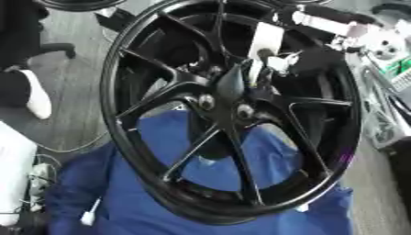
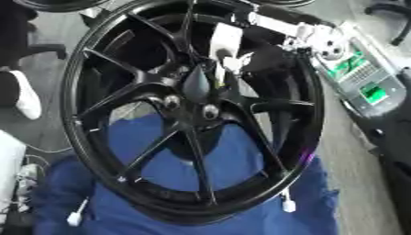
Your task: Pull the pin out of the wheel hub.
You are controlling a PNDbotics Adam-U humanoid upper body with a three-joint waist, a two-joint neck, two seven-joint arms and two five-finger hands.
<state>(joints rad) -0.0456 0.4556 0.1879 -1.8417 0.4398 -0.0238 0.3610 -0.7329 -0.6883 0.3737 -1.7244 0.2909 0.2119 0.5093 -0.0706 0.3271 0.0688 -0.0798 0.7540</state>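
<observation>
Two silver pins (image 1: 245, 110) sit in the hub (image 1: 229, 92) at frame centre; my right hand shows just above and right of it, open.

Both views look down from the robot's head, close to the wheel (image 1: 229, 110), which fills almost the whole picture in each. The camera faces the open side of the wheel, so the spokes and the hub (image 1: 229, 98) are seen nearly from the front. The picture is tilted: the wheel leans to the left. Below the wheel both views share the blue cloth (image 2: 201, 215). The right eye view shows the wheel more to the left, and more of the green device (image 2: 365, 82) at its right.
</observation>
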